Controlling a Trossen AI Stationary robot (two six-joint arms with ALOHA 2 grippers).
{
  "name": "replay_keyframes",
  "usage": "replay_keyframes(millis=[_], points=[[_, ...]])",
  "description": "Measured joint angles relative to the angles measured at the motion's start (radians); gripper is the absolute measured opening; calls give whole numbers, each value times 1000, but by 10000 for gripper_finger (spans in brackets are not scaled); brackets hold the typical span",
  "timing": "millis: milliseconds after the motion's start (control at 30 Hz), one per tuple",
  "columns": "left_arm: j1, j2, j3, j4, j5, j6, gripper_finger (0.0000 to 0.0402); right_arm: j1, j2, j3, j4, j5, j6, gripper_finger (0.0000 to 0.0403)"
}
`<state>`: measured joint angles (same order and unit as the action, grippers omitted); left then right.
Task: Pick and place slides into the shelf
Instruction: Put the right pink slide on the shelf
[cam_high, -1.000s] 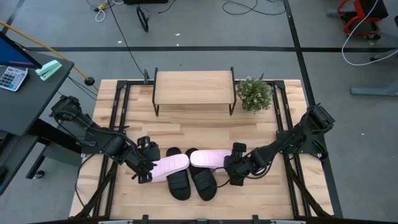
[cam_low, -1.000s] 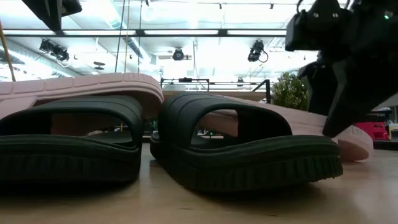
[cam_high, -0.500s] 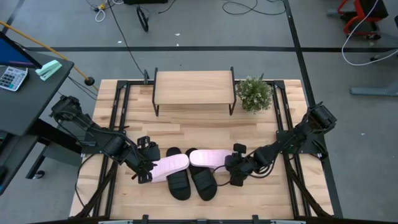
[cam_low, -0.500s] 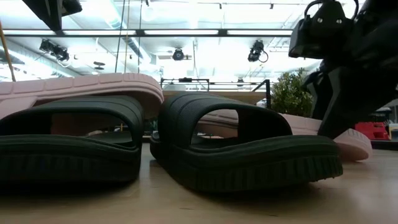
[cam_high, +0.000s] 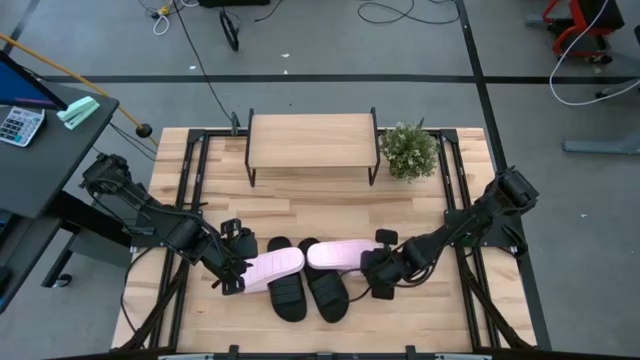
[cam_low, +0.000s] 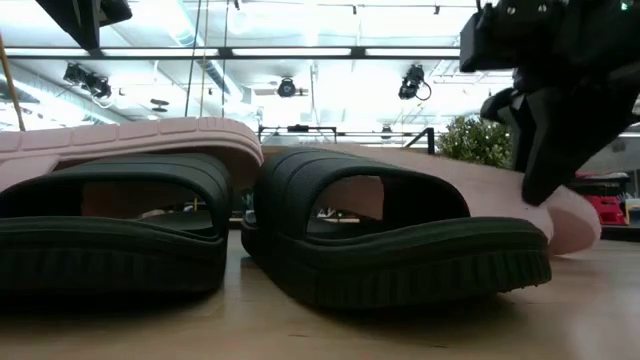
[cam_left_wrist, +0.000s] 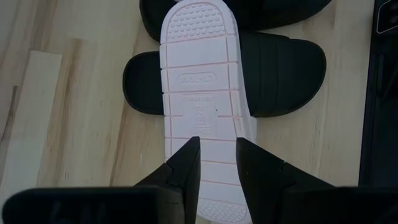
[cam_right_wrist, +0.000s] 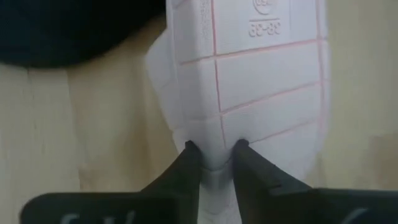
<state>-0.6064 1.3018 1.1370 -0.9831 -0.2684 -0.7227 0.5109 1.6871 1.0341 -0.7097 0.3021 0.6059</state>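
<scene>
Right pincer (cam_high: 372, 268) clenched on right pink slide (cam_high: 338, 256) toe; left pincer (cam_high: 236, 268) hovering above left pink slide (cam_high: 272, 266).

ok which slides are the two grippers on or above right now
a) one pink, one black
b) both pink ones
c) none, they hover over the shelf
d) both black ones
b: the left gripper hovers above the sole of one pink slide and the right gripper pinches the end of the other pink slide; both black slides lie on the table.
</scene>
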Motion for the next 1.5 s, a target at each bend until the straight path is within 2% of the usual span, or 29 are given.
replay_keyframes(millis=[300,600,867,1033,1133,1267,1500], points=[[0,0,0,0,0,0,107,0,0,153,-290,56,-7,52],[0,0,0,0,0,2,107,1,-43,255,-353,115,19,48],[0,0,0,-1,0,5,107,16,-277,265,-327,304,128,43],[0,0,0,0,-10,39,107,56,-439,264,-170,443,124,43],[0,0,0,0,-46,67,107,84,-510,264,-58,520,64,41],[0,0,0,0,-126,108,107,105,-571,264,13,546,-1,37],[1,0,0,1,-391,231,107,107,-594,263,70,592,-74,34]])
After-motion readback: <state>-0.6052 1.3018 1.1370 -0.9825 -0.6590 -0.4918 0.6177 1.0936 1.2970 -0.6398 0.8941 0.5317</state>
